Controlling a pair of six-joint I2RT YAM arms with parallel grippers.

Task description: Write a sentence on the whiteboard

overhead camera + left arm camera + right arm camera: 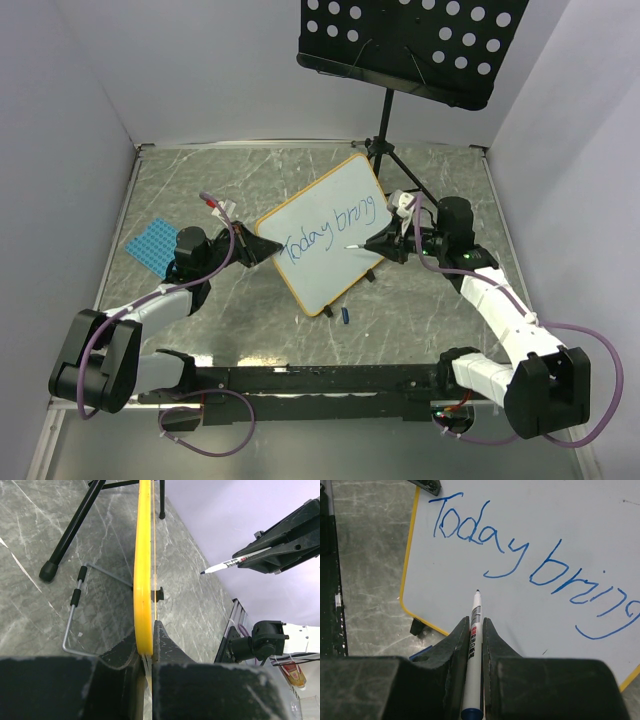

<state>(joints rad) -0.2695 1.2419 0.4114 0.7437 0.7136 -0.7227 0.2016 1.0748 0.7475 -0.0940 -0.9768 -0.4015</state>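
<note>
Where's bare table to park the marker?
Back left: open tabletop between the blue mat, the back wall and the whiteboard. Also the near strip between the whiteboard's lower corner and the arm bases, beside a small blue object. Crowded: around the stand legs and right gripper holding the marker.

The whiteboard [580,525] runs off the right-wrist view.

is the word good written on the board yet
No, the blue writing on the board reads only "Today bring".
</note>
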